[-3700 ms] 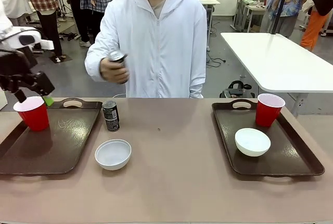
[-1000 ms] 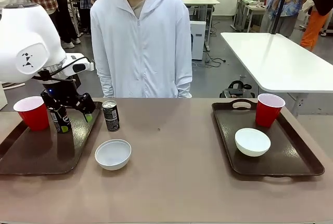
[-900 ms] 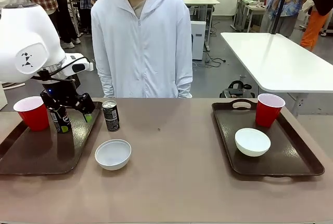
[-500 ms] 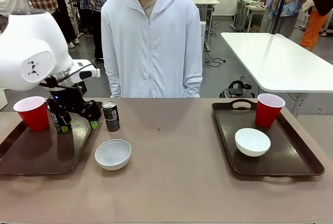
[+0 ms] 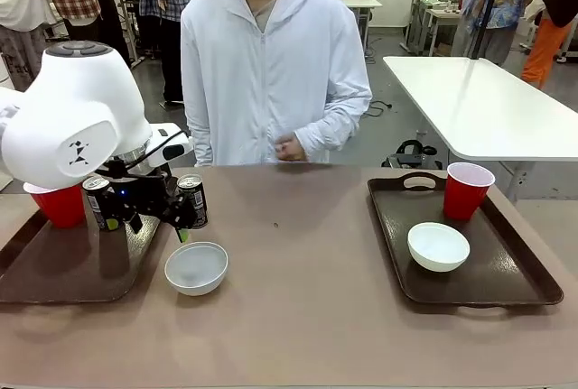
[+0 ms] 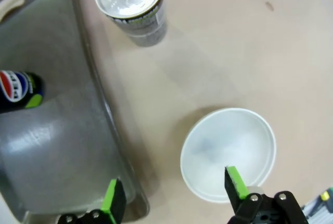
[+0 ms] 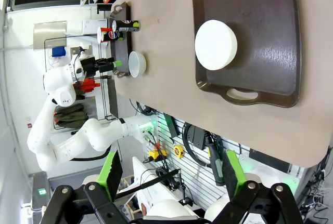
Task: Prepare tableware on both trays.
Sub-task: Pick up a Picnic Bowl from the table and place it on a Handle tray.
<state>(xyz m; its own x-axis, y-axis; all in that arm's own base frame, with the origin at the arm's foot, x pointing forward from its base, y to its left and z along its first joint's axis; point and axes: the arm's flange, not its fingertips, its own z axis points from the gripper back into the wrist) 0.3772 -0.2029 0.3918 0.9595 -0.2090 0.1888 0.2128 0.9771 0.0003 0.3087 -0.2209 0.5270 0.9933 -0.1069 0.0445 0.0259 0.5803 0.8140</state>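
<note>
While the dark brown glossy plastic tray [image 5: 506, 291] at right holds a red plastic cup [image 5: 468, 189] and a shallow white bowl [image 5: 438, 245], you have another white bowl [image 5: 196, 267] and a slim black can [image 5: 191, 201] left on the tabletop [image 5: 307, 317] at lower left. The left end effector [image 6: 174, 188] hangs spread and empty above them.

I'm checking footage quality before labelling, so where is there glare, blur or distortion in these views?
Front view: sharp and evenly lit, with a soft shadow under the bowl on the table. Left wrist view: a pale glare patch on the glossy left tray, and the bowl looks slightly soft. Right wrist view: rolled sideways, wide-angle stretch toward the edges, faint sheen on the right tray.
</note>
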